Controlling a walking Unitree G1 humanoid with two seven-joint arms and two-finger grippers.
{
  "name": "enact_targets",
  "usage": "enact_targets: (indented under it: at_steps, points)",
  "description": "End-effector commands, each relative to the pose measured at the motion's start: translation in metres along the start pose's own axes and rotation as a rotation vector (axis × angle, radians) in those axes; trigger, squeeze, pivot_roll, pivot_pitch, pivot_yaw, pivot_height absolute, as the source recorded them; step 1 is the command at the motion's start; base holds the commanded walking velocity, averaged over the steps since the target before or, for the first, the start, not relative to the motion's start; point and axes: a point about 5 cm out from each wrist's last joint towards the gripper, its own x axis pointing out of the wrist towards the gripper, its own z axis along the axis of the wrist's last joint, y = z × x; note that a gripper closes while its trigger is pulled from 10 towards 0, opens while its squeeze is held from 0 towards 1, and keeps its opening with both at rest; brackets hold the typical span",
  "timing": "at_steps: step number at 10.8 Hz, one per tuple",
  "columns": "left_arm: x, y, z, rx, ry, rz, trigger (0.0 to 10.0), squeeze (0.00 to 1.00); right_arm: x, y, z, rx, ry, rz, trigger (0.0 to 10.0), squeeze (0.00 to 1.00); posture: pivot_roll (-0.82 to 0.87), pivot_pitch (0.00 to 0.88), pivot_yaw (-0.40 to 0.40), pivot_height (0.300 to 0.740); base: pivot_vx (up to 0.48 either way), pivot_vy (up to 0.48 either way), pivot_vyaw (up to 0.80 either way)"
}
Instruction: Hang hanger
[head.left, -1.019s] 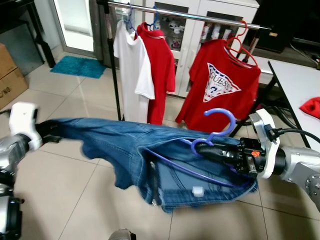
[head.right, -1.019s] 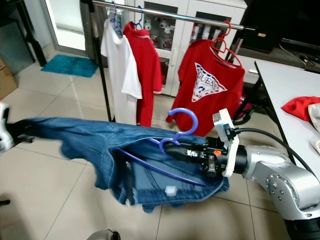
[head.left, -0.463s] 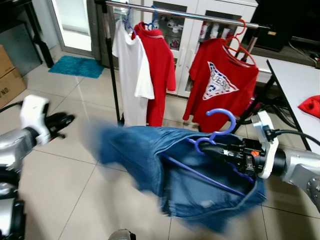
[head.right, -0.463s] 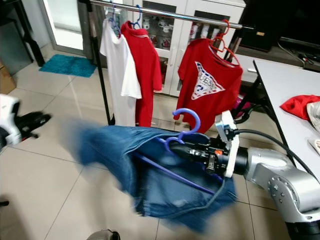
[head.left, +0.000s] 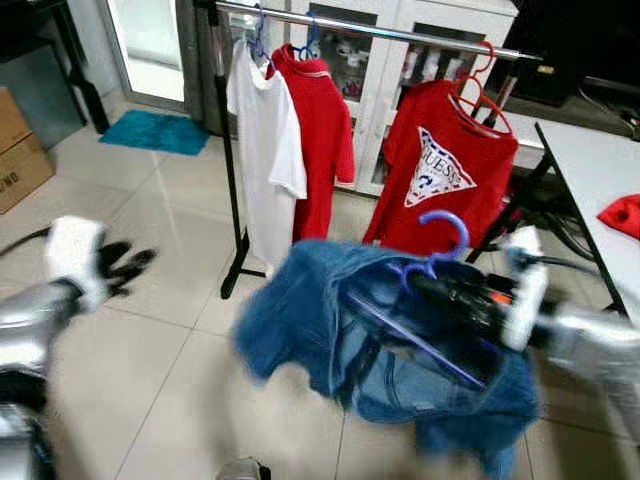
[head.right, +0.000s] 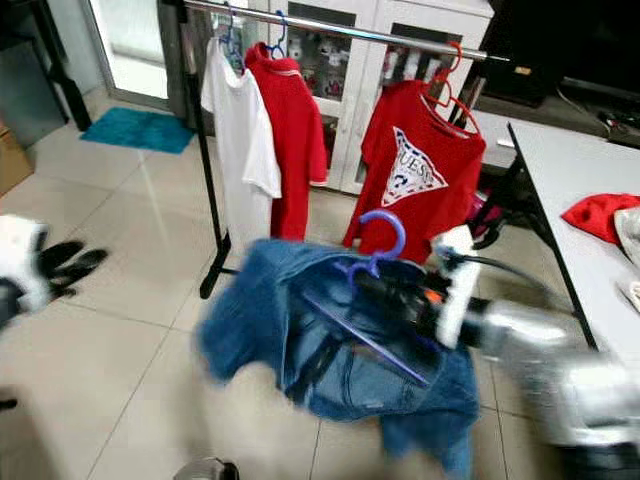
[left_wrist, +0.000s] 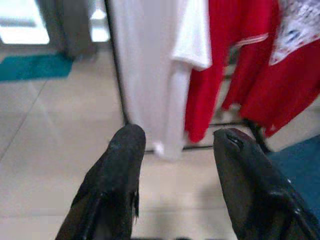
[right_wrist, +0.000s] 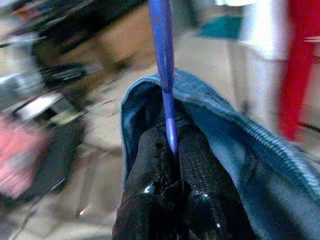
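A purple hanger (head.left: 444, 238) carries blue jeans (head.left: 300, 315) that droop in a bunch below it. My right gripper (head.left: 430, 287) is shut on the hanger just under its hook, in front of the clothes rack rail (head.left: 380, 32). In the right wrist view the two fingers (right_wrist: 150, 155) pinch the hanger stem (right_wrist: 162, 45), with denim (right_wrist: 240, 145) draped around them. My left gripper (head.left: 125, 265) is out at the left, open, holding nothing. The left wrist view has its fingers (left_wrist: 112, 175) spread apart, pointing at the hanging shirts.
On the rail hang a white shirt (head.left: 270, 140), a red polo (head.left: 320, 130) and a red printed T-shirt (head.left: 445, 170). A white table (head.left: 590, 150) with red cloth stands at the right. A teal mat (head.left: 150, 132) and a cardboard box (head.left: 20, 150) lie at the left.
My left gripper let go of the jeans leg and stayed out at the left. The stretched jeans swung over to the right gripper and now hang bunched from the hanger.
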Motion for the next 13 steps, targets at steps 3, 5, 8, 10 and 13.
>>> enact_targets:
  at_steps: [3,5,8,10,13]
  points:
    - [0.012,-0.066,0.028,0.09,-0.144,-0.044,10.0,0.0,0.013,-0.01,-0.016,0.077,-0.091,-0.337,10.0,0.0,-0.04,0.024,-0.052,0.74,0.0,0.0,0.0]
    - [0.006,-0.092,0.033,0.041,-0.147,-0.019,10.0,0.0,0.023,-0.005,-0.026,0.122,-0.107,-0.409,10.0,0.0,-0.04,0.031,-0.037,0.74,0.0,0.0,0.0]
    - [0.001,-0.118,0.017,0.065,-0.113,0.02,10.0,0.0,0.027,-0.003,-0.04,0.072,-0.113,-0.593,10.0,0.0,-0.03,0.006,-0.059,0.74,0.19,0.0,0.0]
    - [0.001,-0.122,0.011,0.037,-0.095,0.034,10.0,0.0,0.019,-0.015,-0.053,0.094,-0.131,-0.723,10.0,0.0,-0.03,0.019,-0.013,0.74,0.328,0.0,0.0]
    - [0.003,-0.126,0.014,0.049,-0.126,0.008,10.0,0.0,0.02,-0.008,-0.044,0.185,-0.267,-0.725,10.0,0.0,-0.03,0.032,0.003,0.74,0.354,0.0,0.0]
